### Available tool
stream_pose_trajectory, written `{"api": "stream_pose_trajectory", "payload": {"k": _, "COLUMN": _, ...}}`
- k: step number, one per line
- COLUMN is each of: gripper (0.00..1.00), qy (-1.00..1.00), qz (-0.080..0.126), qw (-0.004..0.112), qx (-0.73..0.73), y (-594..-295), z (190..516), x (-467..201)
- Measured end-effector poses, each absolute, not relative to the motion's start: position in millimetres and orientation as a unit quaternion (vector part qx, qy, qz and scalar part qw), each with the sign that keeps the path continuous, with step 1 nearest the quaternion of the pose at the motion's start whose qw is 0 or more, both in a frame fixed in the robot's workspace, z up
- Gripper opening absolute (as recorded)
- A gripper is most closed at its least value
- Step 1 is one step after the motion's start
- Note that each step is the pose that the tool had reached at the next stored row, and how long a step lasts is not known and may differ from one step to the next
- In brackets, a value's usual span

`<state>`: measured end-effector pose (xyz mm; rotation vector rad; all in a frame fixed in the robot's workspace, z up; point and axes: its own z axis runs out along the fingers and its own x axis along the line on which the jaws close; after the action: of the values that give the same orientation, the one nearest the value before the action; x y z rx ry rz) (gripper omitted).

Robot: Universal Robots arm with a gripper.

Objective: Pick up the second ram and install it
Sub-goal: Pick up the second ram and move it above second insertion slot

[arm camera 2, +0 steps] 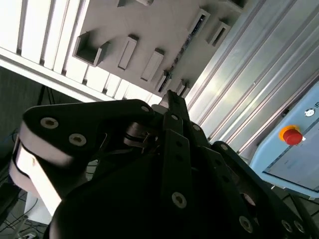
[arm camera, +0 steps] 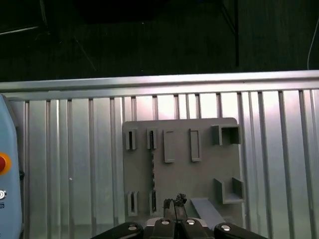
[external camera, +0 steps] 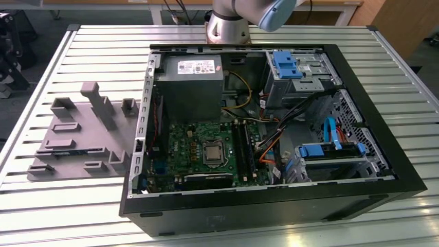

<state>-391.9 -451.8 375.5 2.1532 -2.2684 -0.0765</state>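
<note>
- Nearest, in the first wrist view, the gripper has its black fingers pressed together with nothing between them. The second wrist view shows the same closed tips.
- Beneath the gripper lies a grey holder plate. The tips hang above it, apart from everything on it.
- The second ram stands on its long edge in that plate. It bridges two slotted holders, one row in from a side edge of the plate, and the gripper does not touch it.
- In the exterior view the ram is a thin bluish strip close to the plate's near edge.
- The plate rests on a slatted metal table, toward the table's edge at the exterior view's left.
- An open computer case lies on its side across the table's middle, with its green motherboard facing up.
- At the table's far edge stands the arm's base.
</note>
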Motion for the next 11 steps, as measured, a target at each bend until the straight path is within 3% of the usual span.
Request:
{"api": "stream_pose_trajectory", "payload": {"k": 4, "gripper": 0.11, "qy": -0.723, "qz": -0.024, "qw": 0.006, "qx": 0.690, "y": -451.8, "z": 375.2, "x": -392.0}}
{"api": "stream_pose_trajectory", "payload": {"k": 6, "gripper": 0.17, "qy": -0.723, "qz": -0.024, "qw": 0.007, "qx": 0.690, "y": -451.8, "z": 375.0, "x": -392.0}}
{"api": "stream_pose_trajectory", "payload": {"k": 9, "gripper": 0.35, "qy": -0.723, "qz": -0.023, "qw": 0.005, "qx": 0.690, "y": -451.7, "z": 373.0, "x": -392.5}}
{"api": "stream_pose_trajectory", "payload": {"k": 11, "gripper": 0.35, "qy": -0.723, "qz": -0.020, "qw": 0.002, "qx": 0.690, "y": -452.0, "z": 371.0, "x": -394.1}}
